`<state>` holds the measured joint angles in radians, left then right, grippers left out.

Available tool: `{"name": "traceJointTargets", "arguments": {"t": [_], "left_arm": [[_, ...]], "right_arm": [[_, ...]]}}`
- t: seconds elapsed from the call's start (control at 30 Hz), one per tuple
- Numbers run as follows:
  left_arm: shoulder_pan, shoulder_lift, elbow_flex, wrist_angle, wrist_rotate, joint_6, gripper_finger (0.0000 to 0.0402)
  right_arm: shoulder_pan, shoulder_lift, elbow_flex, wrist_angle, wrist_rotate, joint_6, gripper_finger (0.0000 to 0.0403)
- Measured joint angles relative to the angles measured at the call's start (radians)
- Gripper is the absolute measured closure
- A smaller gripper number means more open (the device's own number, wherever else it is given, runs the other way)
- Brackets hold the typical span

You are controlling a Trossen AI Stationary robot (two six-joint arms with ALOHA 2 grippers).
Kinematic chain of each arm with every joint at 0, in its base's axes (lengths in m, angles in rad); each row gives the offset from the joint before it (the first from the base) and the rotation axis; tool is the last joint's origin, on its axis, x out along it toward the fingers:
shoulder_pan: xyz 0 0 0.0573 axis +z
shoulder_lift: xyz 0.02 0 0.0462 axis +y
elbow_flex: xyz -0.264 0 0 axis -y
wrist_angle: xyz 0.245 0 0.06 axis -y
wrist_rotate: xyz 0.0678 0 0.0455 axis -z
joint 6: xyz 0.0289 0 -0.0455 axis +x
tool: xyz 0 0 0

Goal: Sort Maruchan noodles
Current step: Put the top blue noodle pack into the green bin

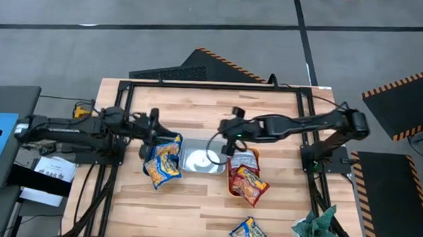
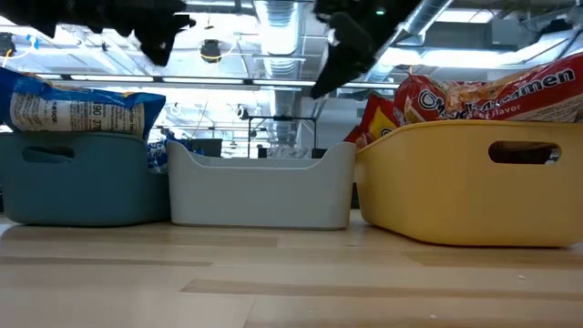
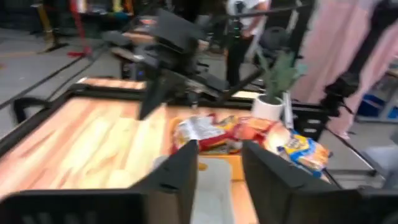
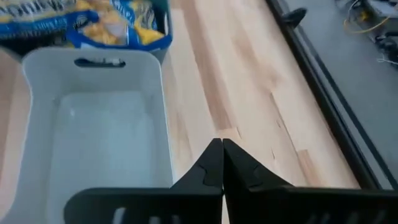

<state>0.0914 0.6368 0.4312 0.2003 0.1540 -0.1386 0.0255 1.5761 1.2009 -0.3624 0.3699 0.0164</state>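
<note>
Both grippers hung empty above the bins: the right gripper (image 4: 222, 163) pinched shut on nothing, the left gripper (image 3: 219, 163) parted. Yellow packets (image 1: 162, 159) heaped the teal bin (image 2: 82, 178) and red packets (image 1: 246, 178) the orange bin (image 2: 474, 187); one stray packet (image 1: 250, 234) lay near the table's front edge. I reckoned the overfull heaps might spill if an arm brushed them.

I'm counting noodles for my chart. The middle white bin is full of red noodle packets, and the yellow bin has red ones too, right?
Not quite. The middle white bin is empty, as the right wrist view shows. The rest is right: the yellow bin has red noodle packets.

the bench (image 1: 194, 196) is pale, matt wood planking. the noodle packets (image 1: 246, 178) are glossy, crinkled plastic. the white bin (image 2: 260, 187) is smooth, matt plastic, as is the yellow bin (image 2: 455, 191).
</note>
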Motion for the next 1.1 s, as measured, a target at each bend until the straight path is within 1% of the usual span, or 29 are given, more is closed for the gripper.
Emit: {"name": "traceJointTargets", "arguments": {"t": [0.1,0.13,0.17,0.23,0.3,0.4,0.57,0.63,0.77,0.83,0.93,1.1], "left_arm": [[-0.119,0.085,0.042,0.001,-0.064,0.053,0.0364],[-0.164,0.117,0.066,-0.012,-0.097,0.073,0.0382],[-0.209,0.143,0.091,-0.053,-0.138,0.085,0.0390],[-0.300,0.210,0.155,-0.158,-0.213,0.124,0.0397],[-0.390,0.278,0.229,-0.323,-0.272,0.159,0.0400],[-0.518,0.391,0.337,-0.522,-0.292,0.171,0.0401],[-0.695,0.582,0.494,-0.702,-0.347,0.007,0.0401],[-0.756,0.655,0.557,-0.738,-0.376,-0.043,0.0401],[-0.845,0.779,0.644,-0.792,-0.436,-0.127,0.0401],[-0.870,0.835,0.666,-0.858,-0.448,-0.188,0.0401],[-0.885,0.900,0.678,-0.955,-0.477,-0.279,0.0401],[-0.890,0.950,0.679,-1.112,-0.583,-0.374,0.0401]], "right_arm": [[0.000,-0.078,-0.101,0.083,0.008,0.010,0.0389],[0.000,-0.098,-0.126,0.106,0.011,0.010,0.0390],[-0.001,-0.114,-0.147,0.132,0.022,0.010,0.0390],[-0.004,-0.145,-0.173,0.134,0.048,0.010,0.0388],[-0.009,-0.161,-0.189,0.146,0.074,0.012,0.0385],[-0.014,-0.170,-0.209,0.157,0.089,0.013,0.0383],[-0.015,-0.149,-0.213,0.190,0.089,0.011,0.0384],[-0.018,-0.133,-0.214,0.184,0.088,0.006,0.0384],[-0.029,-0.116,-0.213,0.191,0.089,0.003,0.0383],[-0.033,-0.114,-0.213,0.187,0.088,0.003,0.0383],[-0.036,-0.114,-0.213,0.193,0.088,0.003,0.0383],[-0.036,-0.117,-0.213,0.197,0.087,0.003,0.0383]]}}
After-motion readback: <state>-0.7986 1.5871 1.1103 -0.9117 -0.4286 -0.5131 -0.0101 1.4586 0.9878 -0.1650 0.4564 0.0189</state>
